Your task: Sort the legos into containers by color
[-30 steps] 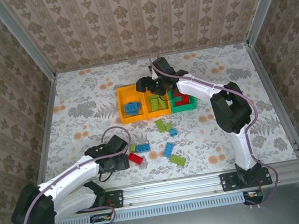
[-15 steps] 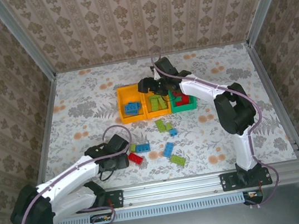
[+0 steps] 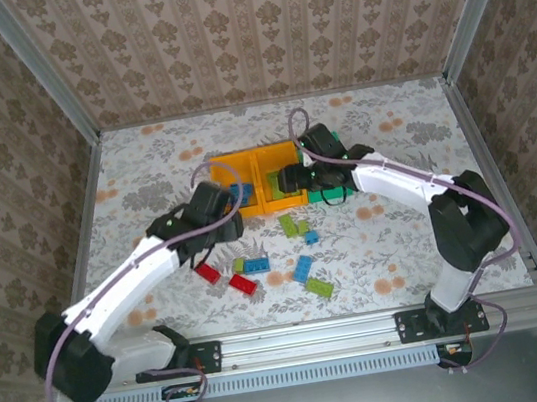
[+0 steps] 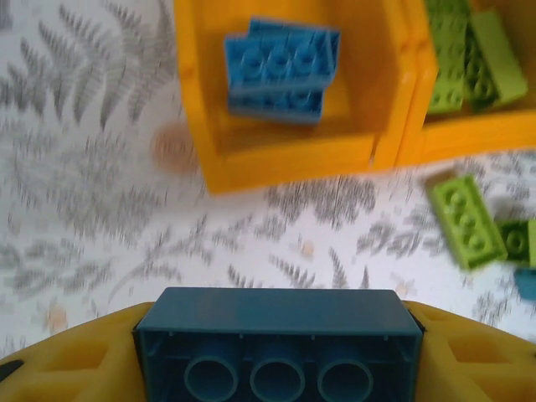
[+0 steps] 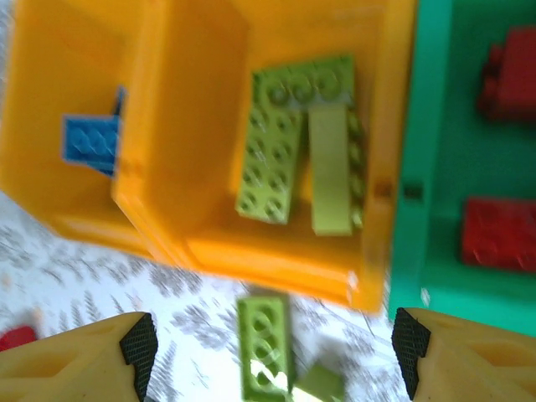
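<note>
While the left orange bin (image 4: 285,159), already holding blue legos (image 4: 280,67), lies straight ahead of my left gripper (image 3: 226,204) and farther from my spread right gripper (image 5: 272,343), I pinch a blue brick (image 4: 276,322), its long axis parallel to the bin's near wall.

The floral tabletop (image 3: 145,184) carries three bins touching in a row toward its far edge: left orange-yellow bin (image 3: 232,156), middle orange-yellow bin (image 3: 279,202), green bin (image 3: 331,195). Between them and the near edge lie scattered red bricks (image 3: 244,284), blue bricks (image 3: 302,269) and lime bricks (image 3: 292,225).
</note>
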